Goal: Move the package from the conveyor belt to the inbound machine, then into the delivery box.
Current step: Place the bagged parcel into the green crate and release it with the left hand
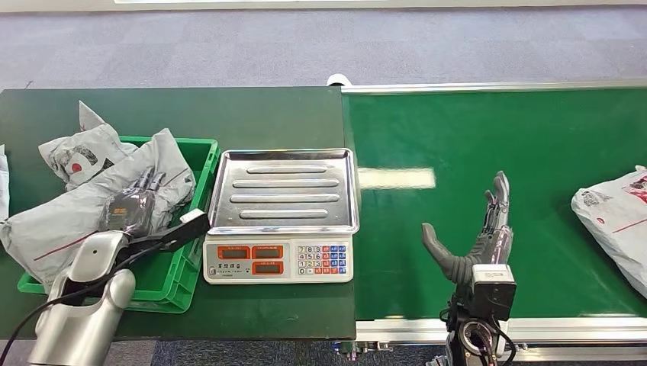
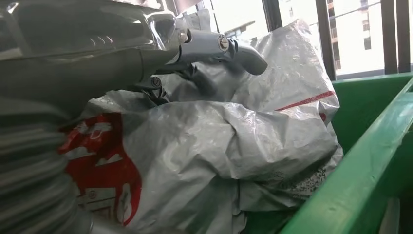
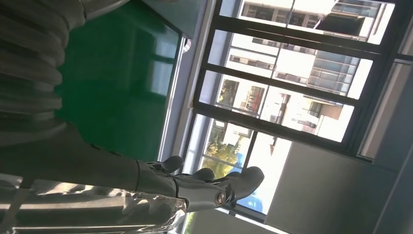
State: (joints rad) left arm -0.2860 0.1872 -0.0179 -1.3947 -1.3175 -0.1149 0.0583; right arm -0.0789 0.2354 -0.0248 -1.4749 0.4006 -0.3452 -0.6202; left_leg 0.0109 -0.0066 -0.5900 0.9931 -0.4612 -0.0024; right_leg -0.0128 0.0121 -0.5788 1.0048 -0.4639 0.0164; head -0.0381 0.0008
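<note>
Grey plastic mailer bags are lying heaped in the green delivery crate on the dark table, and the robot's left hand is hovering right on top of the uppermost grey mailer bag. In the left wrist view its fingers are reaching out over the crumpled film rather than closing around it, though whether they are touching the bag I cannot tell. This looks like the last step for that package, the drop into the box. The next move, I would judge, is for the left arm to be lifting clear without snagging the loose film.

Further along, the right hand is standing upright over the green conveyor belt, fingers spread and holding nothing. Another grey mailer package is lying at the belt's far right side, well apart from that hand, so reaching and grasping it would come next. It is looking soft, wrinkled and slippery, with red markings on it. Between belt and crate, the weighing scale with its steel tray is sitting bare
</note>
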